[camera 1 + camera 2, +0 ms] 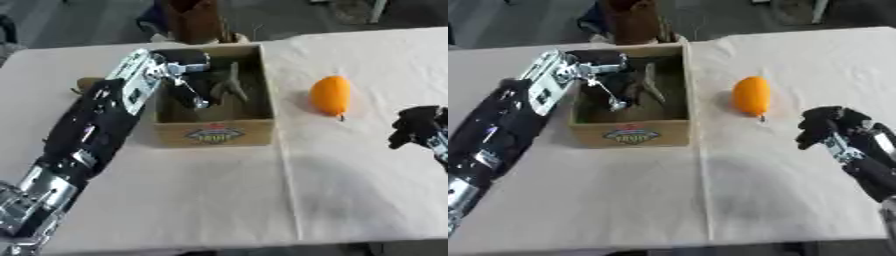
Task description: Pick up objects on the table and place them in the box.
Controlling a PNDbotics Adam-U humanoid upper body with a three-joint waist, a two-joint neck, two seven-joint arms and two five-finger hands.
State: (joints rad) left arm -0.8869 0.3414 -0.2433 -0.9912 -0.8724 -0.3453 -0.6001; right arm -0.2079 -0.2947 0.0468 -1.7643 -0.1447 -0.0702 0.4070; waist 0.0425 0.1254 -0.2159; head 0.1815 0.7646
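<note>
- The box, open-topped cardboard with a printed logo on its near wall, sits on the desk in the upper middle of the frame.
- Inside the box lies a dark grey forked thing, leaning toward the right wall; what it is cannot be made out.
- The left hand is down inside the box from the upper left, its arm crossing the box's left wall; whether its fingers are open or closed cannot be told, as they merge with the dark interior.
- An orange fruit, oval with a small dark stem at its lower end, lies on the desk right of the box, apart from it and untouched.
- The right hand shows at the right edge, below and right of the fruit and apart from it, its dark fingers curled and holding nothing.
- A white cloth covers the desk; a crease runs down from the box's lower right corner toward the bottom of the frame.
- A brown upright object stands beyond the desk's far edge, just behind the box.
</note>
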